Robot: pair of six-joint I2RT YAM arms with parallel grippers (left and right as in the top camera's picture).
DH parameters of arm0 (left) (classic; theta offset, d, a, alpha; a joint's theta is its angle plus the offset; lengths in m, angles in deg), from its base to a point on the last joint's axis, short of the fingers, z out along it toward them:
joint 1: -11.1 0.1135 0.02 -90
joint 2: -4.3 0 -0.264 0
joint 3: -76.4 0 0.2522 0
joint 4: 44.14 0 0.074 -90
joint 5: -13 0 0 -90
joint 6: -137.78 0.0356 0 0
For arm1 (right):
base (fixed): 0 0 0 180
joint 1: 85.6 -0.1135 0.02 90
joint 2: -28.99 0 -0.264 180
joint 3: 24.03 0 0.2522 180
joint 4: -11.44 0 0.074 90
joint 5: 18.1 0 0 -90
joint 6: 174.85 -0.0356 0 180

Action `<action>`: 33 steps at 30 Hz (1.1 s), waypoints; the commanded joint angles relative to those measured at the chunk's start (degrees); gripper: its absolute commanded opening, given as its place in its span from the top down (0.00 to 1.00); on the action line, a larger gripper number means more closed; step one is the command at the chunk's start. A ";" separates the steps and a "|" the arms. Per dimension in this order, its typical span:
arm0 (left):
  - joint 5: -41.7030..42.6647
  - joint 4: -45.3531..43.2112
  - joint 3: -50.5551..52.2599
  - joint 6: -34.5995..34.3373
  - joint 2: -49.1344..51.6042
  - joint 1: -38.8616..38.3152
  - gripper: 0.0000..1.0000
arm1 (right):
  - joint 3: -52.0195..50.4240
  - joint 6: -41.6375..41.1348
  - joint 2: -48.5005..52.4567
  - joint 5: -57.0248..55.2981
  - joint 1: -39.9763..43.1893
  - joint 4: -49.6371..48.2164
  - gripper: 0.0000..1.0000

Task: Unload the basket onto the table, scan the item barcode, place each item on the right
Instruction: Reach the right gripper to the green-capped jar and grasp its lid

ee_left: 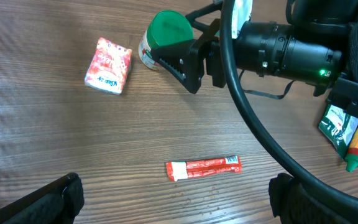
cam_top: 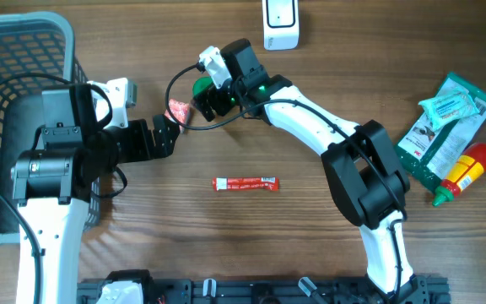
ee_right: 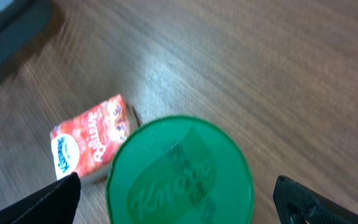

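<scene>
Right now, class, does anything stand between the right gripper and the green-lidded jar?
Nothing visible does. The jar lies straight ahead of the open right gripper; the tissue pack sits beside the jar, off that path.

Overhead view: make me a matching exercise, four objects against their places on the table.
Objects:
1. green-lidded jar
2. red sachet
3. red squeeze bottle
4. grey basket

Places:
A. far left
B. at the open right gripper
C. alone near the middle
D. right side, against a green packet

Pairs: 1-B, 2-C, 3-D, 4-A
</scene>
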 commanded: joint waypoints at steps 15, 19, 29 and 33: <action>0.35 -0.26 -0.42 1.31 -0.09 0.15 0.00 | 0.28 -2.38 4.39 -1.64 -2.43 -5.60 0.11; 0.33 -0.26 -0.42 1.31 -0.09 0.15 0.00 | 0.28 -3.30 4.39 -1.64 -2.32 -5.99 0.20; 0.33 -0.26 -0.42 1.31 -0.09 0.15 0.00 | 0.31 -9.40 4.37 -0.72 0.39 -6.67 0.57; 0.35 -0.26 -0.42 1.31 -0.09 0.15 0.00 | 0.31 -9.42 4.20 -0.70 1.51 -6.10 0.62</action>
